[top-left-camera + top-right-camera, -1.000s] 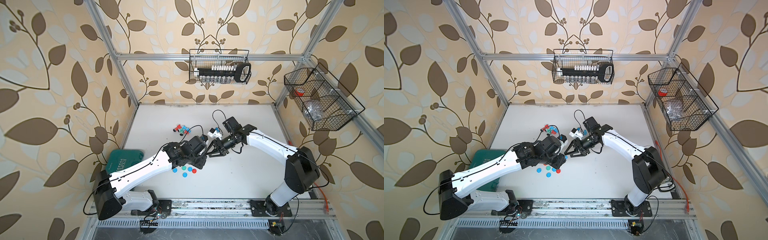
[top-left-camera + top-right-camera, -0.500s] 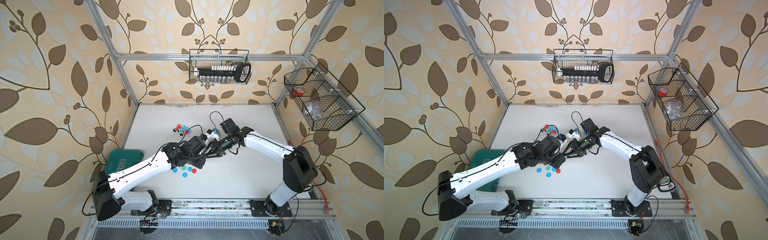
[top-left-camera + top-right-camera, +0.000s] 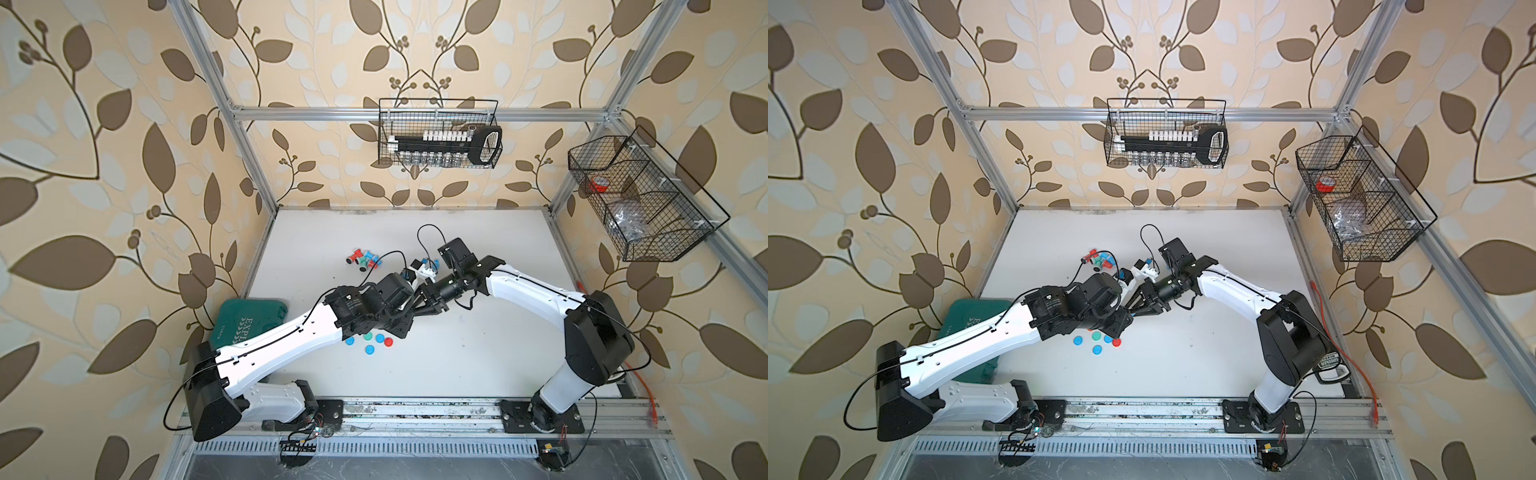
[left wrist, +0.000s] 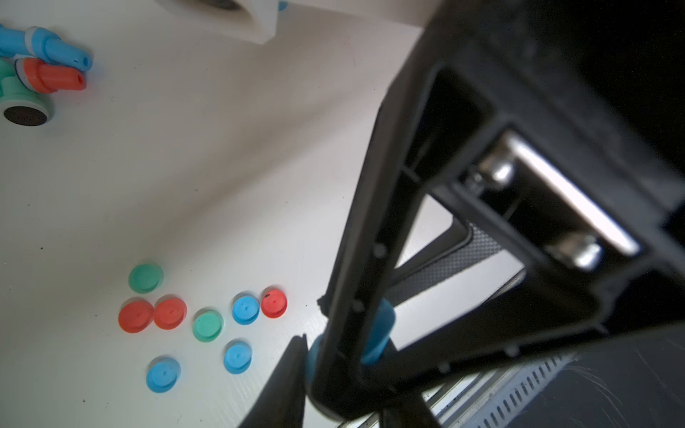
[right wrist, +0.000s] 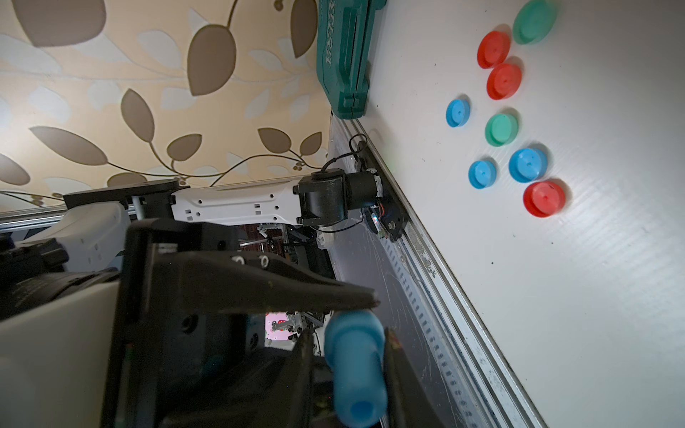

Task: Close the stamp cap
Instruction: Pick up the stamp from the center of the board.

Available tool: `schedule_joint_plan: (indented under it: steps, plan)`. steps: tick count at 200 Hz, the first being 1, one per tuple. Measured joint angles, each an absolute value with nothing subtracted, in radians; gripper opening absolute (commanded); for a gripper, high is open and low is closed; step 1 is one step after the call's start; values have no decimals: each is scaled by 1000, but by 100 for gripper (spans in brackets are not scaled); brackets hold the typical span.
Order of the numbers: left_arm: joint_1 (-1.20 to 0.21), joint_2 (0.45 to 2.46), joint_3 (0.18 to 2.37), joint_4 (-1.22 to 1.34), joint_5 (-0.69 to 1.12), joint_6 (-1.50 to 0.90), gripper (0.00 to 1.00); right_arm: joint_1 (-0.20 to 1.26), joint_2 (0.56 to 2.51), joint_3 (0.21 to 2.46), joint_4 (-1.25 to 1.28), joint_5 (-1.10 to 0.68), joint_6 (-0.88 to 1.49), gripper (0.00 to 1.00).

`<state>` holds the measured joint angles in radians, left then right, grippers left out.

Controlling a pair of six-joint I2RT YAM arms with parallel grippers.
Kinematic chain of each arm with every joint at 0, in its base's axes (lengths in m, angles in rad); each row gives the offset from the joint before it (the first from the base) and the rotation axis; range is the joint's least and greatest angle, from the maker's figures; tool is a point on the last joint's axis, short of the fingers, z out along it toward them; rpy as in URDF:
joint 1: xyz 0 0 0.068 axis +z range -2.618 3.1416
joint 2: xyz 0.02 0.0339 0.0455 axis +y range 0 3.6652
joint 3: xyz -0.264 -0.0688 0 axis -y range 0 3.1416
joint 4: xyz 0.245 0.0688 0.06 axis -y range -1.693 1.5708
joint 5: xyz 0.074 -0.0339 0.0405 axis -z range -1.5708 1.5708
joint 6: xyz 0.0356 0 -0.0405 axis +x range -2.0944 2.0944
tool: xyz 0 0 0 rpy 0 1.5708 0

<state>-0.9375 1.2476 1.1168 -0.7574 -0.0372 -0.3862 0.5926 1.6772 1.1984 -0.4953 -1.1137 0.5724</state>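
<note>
Holding a blue stamp (image 5: 354, 363) clear of the surface (image 5: 556, 296), pinched from two sides. Long axis lying along the fingers (image 5: 396, 381) of the right tool (image 5: 352, 350), flat handle end turned back toward that tool's wrist, wider end out past its fingertips toward the left tool (image 3: 409, 316).

Right tool set narrow, flush against both sides of the handle. Left tool likewise narrow and clamped on the stamp. In the left wrist view, one of its fingers (image 4: 290, 378) pressed against the blue rim, the rest masked by a right-tool finger crossing in front.

In both top views, tools meeting tip to tip above the surface, stamp all but hidden between them. Only in the wrist views: the stamp itself, and all eight loose caps (image 4: 207, 325), red, green and blue, lying flat beneath and beside the left tool. From above, just five caps countable, the others covered by the left arm (image 3: 291, 336).

Past the left tool, on the side away from its arm, a cluster of spare stamps (image 3: 362, 262) lying on the surface.
</note>
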Motion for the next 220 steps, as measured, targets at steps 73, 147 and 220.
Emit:
schedule_joint_plan:
  steps: [73, 147, 220]
  plan:
    - [-949, 1235, 1116, -768, -43, -392, 32, 596, 1677, 1197, -516, -1128, 535, 15]
    - [-956, 1231, 1116, -783, -34, -390, 40, 604, 1689, 1222, -587, -1133, 467, 8]
    - [-954, 1220, 1117, -802, -92, -397, 64, 553, 1736, 1350, -775, -1022, 389, 4]
